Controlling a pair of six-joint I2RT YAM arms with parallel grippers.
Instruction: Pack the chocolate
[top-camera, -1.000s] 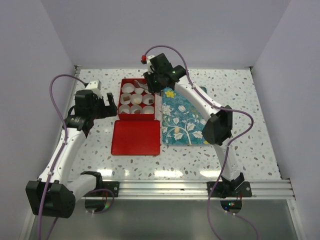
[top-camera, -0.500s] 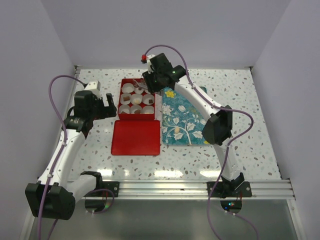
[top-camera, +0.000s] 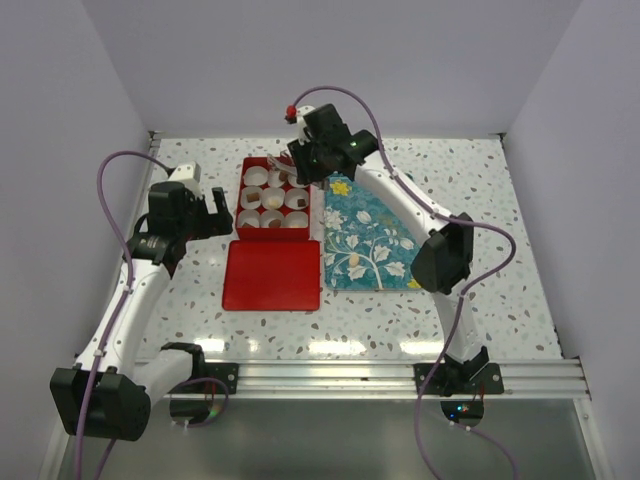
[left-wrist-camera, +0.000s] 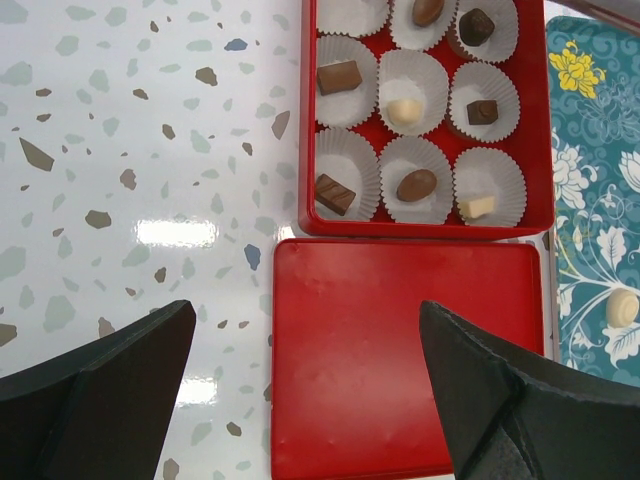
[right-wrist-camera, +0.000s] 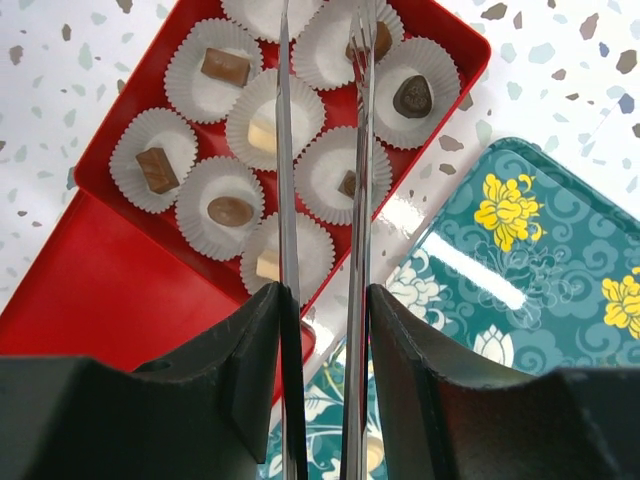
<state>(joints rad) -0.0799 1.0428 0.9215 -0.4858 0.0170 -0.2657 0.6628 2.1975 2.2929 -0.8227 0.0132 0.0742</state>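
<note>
the right gripper (right-wrist-camera: 322, 300) is pinched onto a pair of thin metal tongs (right-wrist-camera: 287, 180), one finger pressed against each blade. the blades run forward with a narrow gap between them. their tips hang over the far row of the red box (left-wrist-camera: 308, 130), close to a brown piece in the middle far cup. whether they touch it is hard to say, since one blade covers part of it. the box holds nine white paper cups (left-wrist-camera: 352, 160) in three rows, and the chocolate (left-wrist-camera: 417, 184) sits one to a cup in eight of them, some brown, some cream. one more cream piece (left-wrist-camera: 622, 307) lies on the teal flowered tray (left-wrist-camera: 590, 180) just right of the box. the left gripper (left-wrist-camera: 307, 308) is spread wide and holds nothing, hovering above the bare table just left of the red box. the lid lies flat on the speckled table (left-wrist-camera: 150, 120), just in front of the box.
</note>
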